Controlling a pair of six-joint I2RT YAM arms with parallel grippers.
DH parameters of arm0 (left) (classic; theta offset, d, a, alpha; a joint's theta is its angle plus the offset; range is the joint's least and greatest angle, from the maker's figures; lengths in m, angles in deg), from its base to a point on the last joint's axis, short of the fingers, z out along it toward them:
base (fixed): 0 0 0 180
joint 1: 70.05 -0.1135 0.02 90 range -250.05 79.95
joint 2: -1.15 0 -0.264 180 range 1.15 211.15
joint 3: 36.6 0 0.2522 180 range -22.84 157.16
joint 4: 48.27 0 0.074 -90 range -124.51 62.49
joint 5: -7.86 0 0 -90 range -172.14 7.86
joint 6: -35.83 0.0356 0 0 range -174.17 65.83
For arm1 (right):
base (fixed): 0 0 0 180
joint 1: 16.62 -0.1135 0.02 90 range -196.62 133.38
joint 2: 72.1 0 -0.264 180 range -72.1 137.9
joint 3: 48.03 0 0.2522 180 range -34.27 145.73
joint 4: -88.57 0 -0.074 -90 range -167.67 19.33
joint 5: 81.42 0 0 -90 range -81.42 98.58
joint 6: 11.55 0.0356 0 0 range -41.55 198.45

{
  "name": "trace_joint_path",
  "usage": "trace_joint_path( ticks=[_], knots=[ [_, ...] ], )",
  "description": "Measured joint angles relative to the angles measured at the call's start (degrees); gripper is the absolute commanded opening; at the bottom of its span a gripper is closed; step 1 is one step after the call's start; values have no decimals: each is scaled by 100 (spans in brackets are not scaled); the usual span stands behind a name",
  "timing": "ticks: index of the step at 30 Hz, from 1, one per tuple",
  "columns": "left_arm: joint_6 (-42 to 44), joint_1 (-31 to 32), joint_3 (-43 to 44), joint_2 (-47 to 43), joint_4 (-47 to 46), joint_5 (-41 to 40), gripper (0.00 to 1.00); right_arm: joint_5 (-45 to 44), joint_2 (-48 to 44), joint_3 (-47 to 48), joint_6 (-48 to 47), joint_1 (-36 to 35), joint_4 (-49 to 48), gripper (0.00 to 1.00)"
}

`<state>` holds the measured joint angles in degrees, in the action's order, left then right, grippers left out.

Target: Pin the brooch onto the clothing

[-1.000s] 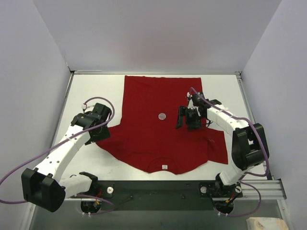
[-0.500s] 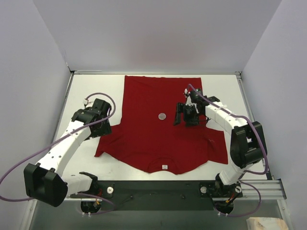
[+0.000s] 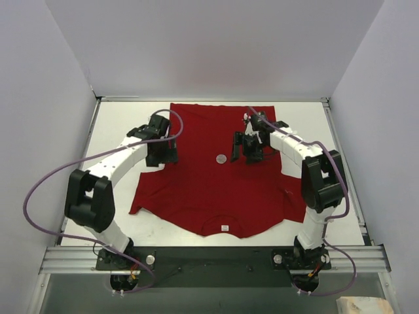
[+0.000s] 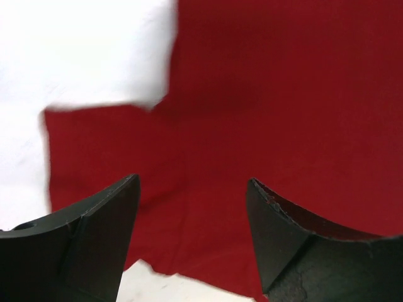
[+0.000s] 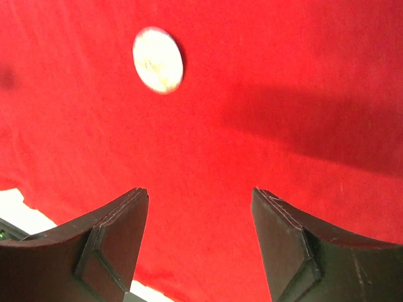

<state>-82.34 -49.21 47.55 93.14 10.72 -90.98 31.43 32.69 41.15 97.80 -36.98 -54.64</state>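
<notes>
The clothing, a red T-shirt [image 3: 209, 183], lies flat on the white table, its collar label [image 3: 224, 227] toward the near edge. The brooch [image 3: 222, 157], a small round pale disc, rests on the shirt's middle; it also shows as the pale disc brooch [image 5: 157, 60] in the right wrist view. My right gripper [image 3: 243, 145] hovers just right of it, open and empty, with only red cloth under the right gripper [image 5: 199, 195]. My left gripper [image 3: 162, 149] hangs over the shirt's left side. In its wrist view the left gripper [image 4: 192, 189] is open with nothing between its jaws, above the left sleeve [image 4: 94, 145].
White table [image 3: 118, 121] shows on both sides of the shirt. Grey walls [image 3: 39, 98] close in the left, back and right. A metal rail [image 3: 209, 258] runs along the near edge by the arm bases.
My left arm has swung from the left sleeve up and right, over the shirt's left side. My right gripper has moved left and farther back, nearer the brooch.
</notes>
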Motion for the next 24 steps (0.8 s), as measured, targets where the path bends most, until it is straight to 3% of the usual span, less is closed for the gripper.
trace_joint_path(
  ticks=[4,5,13,24],
  knots=[
    [24,127,636,632,-627,787,76,15,448,568,-15,0,0,63],
    [22,157,741,752,-765,933,74,17,531,682,-17,2,-7,58],
    [-173,452,1325,1908,-2096,2332,71,654,1327,1502,7,168,-297,44],
    [-728,833,1770,2881,-3005,3292,60,1436,2103,1661,127,269,-632,39]
  ],
)
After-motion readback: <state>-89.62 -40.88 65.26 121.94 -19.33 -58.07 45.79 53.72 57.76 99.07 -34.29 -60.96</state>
